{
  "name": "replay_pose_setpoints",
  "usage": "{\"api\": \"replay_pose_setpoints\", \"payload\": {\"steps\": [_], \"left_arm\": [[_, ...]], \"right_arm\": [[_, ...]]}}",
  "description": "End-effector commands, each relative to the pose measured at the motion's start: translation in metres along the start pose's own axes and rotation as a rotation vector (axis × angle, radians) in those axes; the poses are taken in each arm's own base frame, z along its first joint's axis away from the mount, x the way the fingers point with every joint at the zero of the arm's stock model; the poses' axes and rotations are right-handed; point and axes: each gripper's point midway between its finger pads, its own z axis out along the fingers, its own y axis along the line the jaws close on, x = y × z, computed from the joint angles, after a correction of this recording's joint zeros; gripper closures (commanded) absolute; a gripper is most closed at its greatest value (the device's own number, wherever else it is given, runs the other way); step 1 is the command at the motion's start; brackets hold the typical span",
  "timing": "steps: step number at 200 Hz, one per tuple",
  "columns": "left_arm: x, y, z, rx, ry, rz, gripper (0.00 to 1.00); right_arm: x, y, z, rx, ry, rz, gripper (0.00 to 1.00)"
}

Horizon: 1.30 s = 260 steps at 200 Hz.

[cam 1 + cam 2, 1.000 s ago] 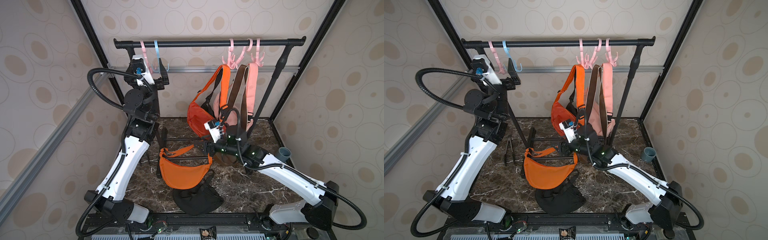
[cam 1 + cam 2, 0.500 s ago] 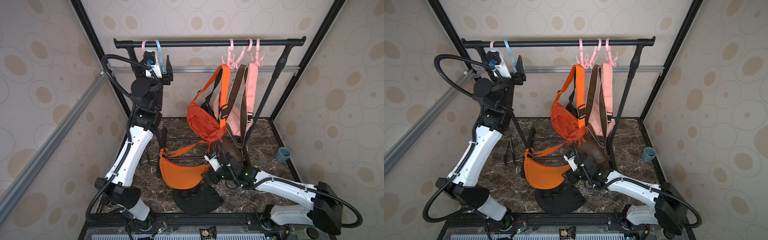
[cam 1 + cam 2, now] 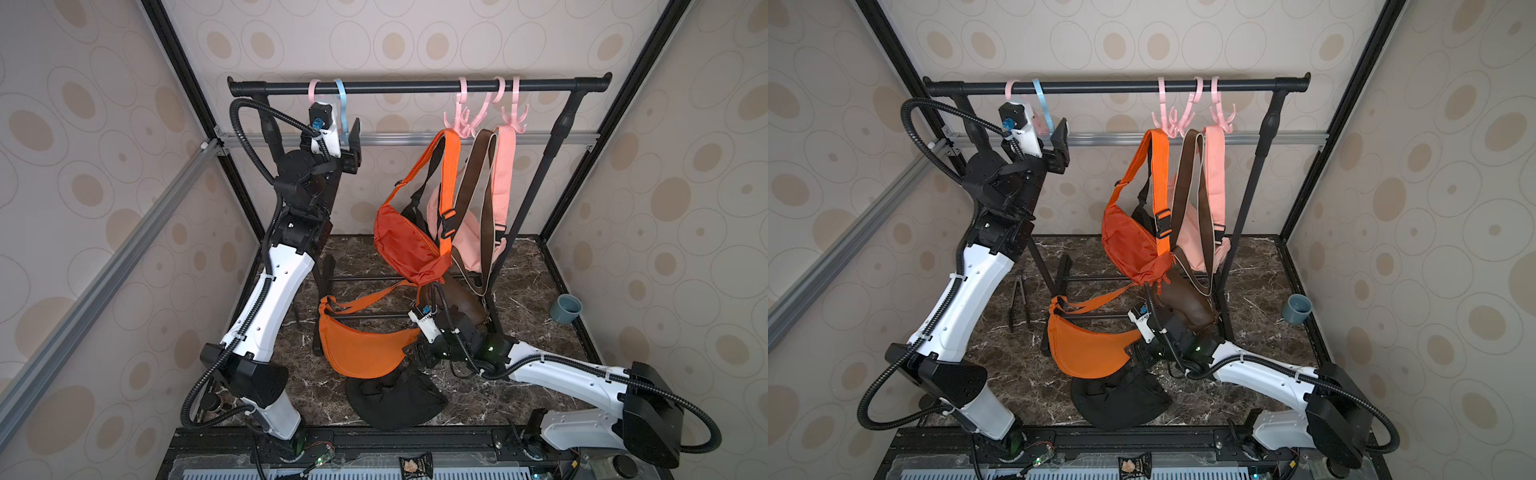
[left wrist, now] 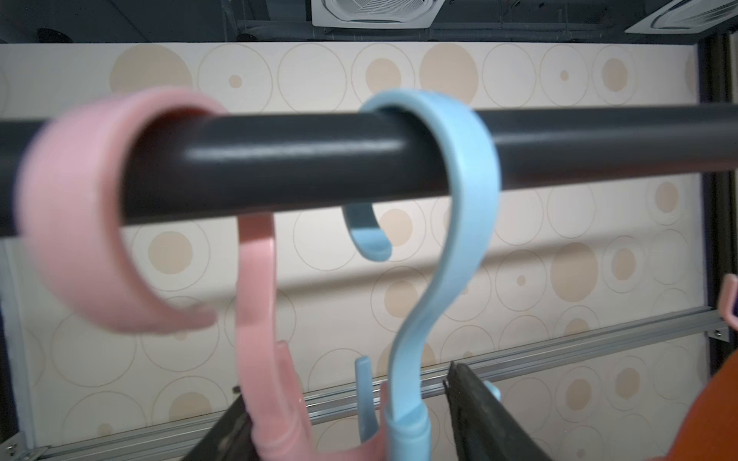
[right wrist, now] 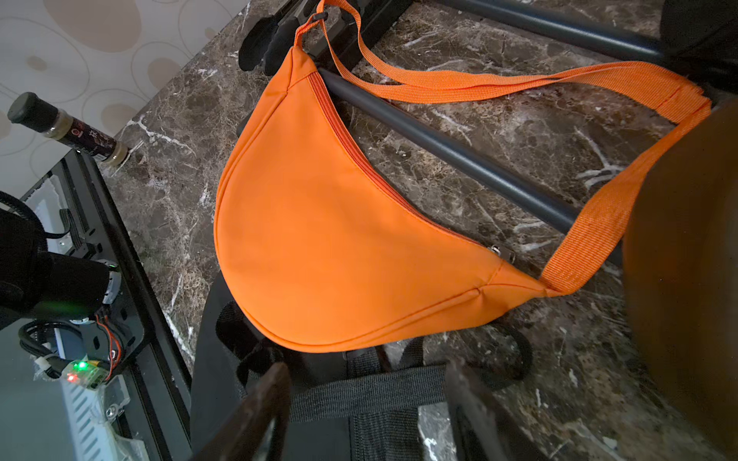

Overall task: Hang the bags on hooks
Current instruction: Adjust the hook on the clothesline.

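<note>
A black bag [image 3: 395, 399] lies flat on the marble floor at the front. An orange crescent bag [image 3: 361, 349] rests partly on it and across the rack's base bar. My right gripper [image 3: 411, 353] is low at the orange bag's right end. In the right wrist view it [image 5: 367, 383] is open, and a black webbing strap [image 5: 359, 389] of the black bag lies across the gap. My left gripper [image 3: 344, 135] is up under the rail [image 3: 395, 86]. Its jaws [image 4: 351, 415] have closed in on the lower ends of a pink hook [image 4: 259, 319] and a blue hook [image 4: 451, 239].
Three pink hooks [image 3: 482, 112] on the rail's right half carry a red-orange bag [image 3: 409, 245], a brown bag [image 3: 461, 299] and a pink bag [image 3: 473, 241]. A grey cup [image 3: 566, 309] stands at the right edge. Black tongs [image 3: 1019, 299] lie by the left arm.
My left arm swung right to the pink and blue hooks and its jaws narrowed around them. My right arm dropped from the hanging bags to the bags on the floor.
</note>
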Motion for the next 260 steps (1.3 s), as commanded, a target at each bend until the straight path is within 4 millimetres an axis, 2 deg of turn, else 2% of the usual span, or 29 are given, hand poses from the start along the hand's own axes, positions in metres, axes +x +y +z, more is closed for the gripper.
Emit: {"api": "replay_pose_setpoints", "payload": {"steps": [1, 69, 100, 117, 152, 209, 215, 230, 245, 260], "left_arm": [[-0.019, -0.028, -0.002, 0.073, -0.036, 0.004, 0.32], [-0.020, -0.097, -0.001, 0.206, -0.043, -0.020, 0.31], [-0.020, -0.115, 0.002, 0.232, -0.037, -0.038, 0.29], [-0.018, -0.111, 0.002, 0.208, -0.025, -0.035, 0.26], [-0.009, -0.089, -0.005, 0.091, -0.006, 0.010, 0.16], [-0.023, -0.061, -0.030, -0.007, -0.033, 0.022, 0.10], [-0.029, -0.056, -0.034, -0.025, -0.052, 0.019, 0.10], [-0.028, -0.045, -0.045, -0.064, -0.052, 0.017, 0.07], [-0.023, -0.035, -0.059, -0.104, -0.041, 0.013, 0.03], [-0.007, -0.026, -0.073, -0.141, -0.006, -0.005, 0.00]], "right_arm": [[-0.008, 0.002, -0.001, 0.004, -0.018, -0.005, 0.36], [-0.006, 0.000, -0.004, 0.010, -0.017, 0.005, 0.36], [-0.005, -0.001, -0.006, 0.019, -0.020, 0.005, 0.36], [-0.007, -0.002, -0.007, 0.026, -0.022, 0.003, 0.36], [-0.008, -0.003, -0.009, 0.030, -0.028, -0.002, 0.36], [-0.009, -0.002, -0.007, 0.028, -0.019, -0.002, 0.36], [-0.009, -0.004, -0.007, 0.042, -0.018, 0.005, 0.36], [-0.007, -0.014, -0.008, 0.091, -0.020, 0.027, 0.36], [-0.006, -0.035, -0.013, 0.202, -0.030, 0.062, 0.35], [-0.008, -0.051, -0.020, 0.265, -0.035, 0.105, 0.33]]}}
